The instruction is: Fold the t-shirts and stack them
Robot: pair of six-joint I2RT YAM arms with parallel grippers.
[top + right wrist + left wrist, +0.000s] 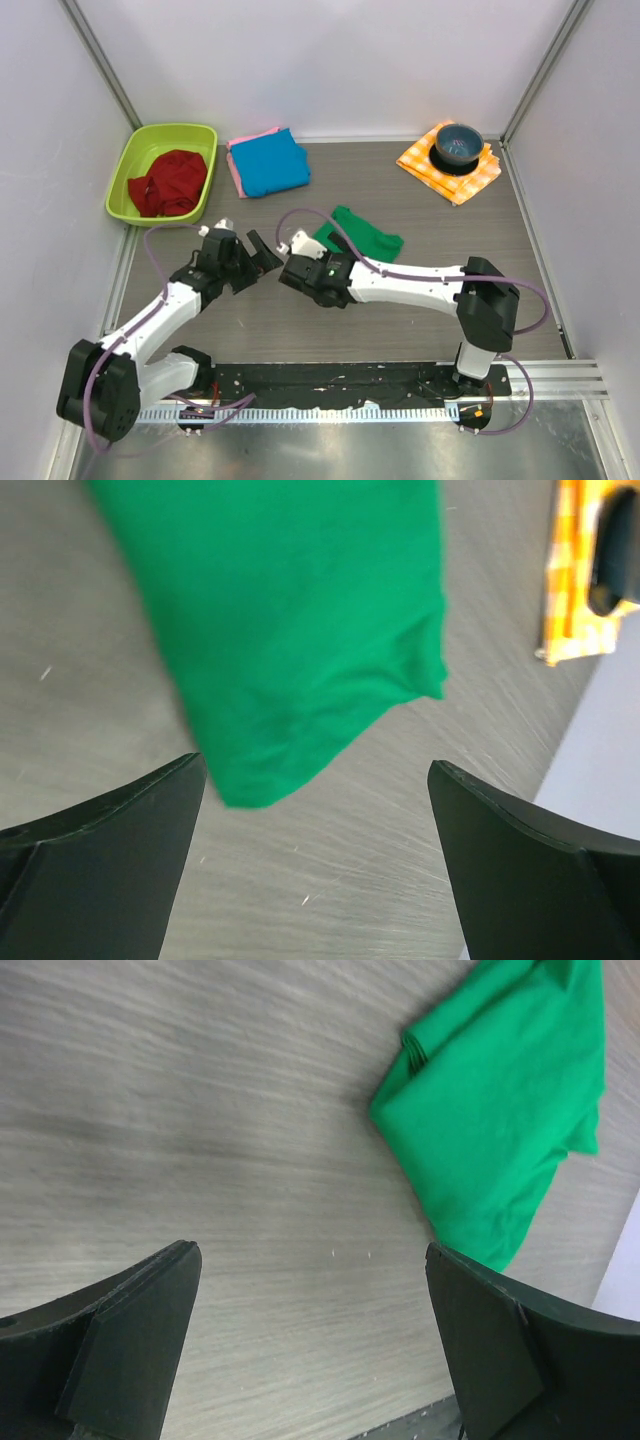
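Hovering beside green t-shirt (pixel 365 238), apparently folded, mid-tabletop, with left fingers (pixel 140 1310) and right fingers (pixel 120 820) spread, empty. Next: gripping it.

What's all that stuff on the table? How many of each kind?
Folded t-shirts: 3 (green t-shirt, blue t-shirt, pink t-shirt)
Crumpled red cloth: 1
Checked cloth: 1
Bowl: 1
Green tub: 1
Total: 7

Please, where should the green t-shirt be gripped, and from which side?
I would pinch the pointed corner of the green t-shirt nearest the open right hand, coming down from above. The shirt lies flat on the table, so only a corner gives something to close on.
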